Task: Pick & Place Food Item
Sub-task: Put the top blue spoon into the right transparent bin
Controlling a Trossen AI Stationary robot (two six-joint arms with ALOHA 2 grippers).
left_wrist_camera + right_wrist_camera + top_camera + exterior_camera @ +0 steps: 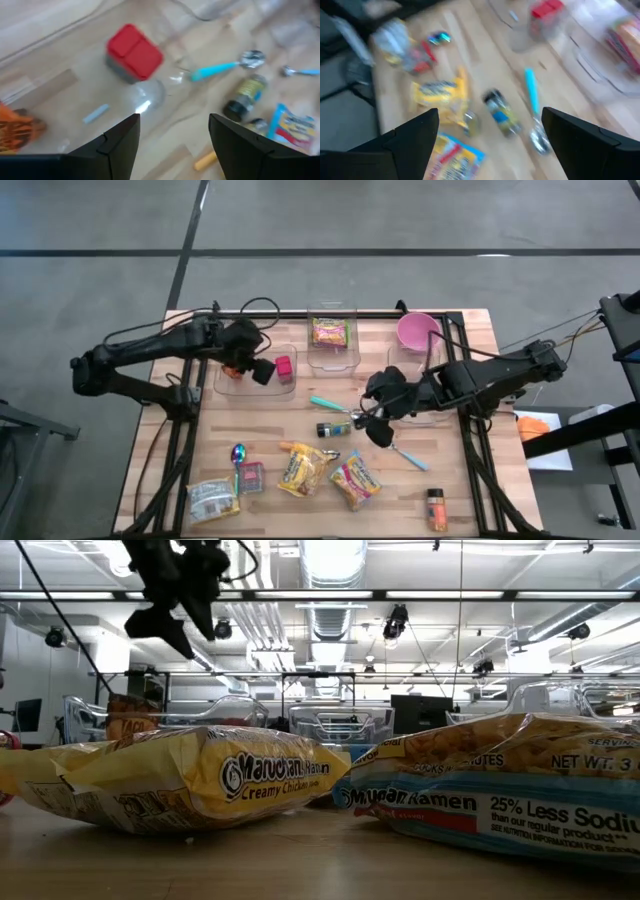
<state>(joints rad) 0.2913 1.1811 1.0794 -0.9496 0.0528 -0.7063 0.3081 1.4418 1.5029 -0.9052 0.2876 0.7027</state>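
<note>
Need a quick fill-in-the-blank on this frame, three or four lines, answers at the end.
1. The red-lidded jar sits in a clear tray near the ___ gripper.
2. The bowl at the table's far edge is ___ in colour.
3. The middle clear bin holds a packet of ___.
4. The right gripper hangs with its fingers ___ above the spice bottle.

Answers: left; pink; ramen; open

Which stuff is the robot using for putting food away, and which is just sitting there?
Probably for the job: left hand, right hand, ramen packets, clear bins.
Just lying about: blue spoon, pink bowl, dark bottle.
</note>
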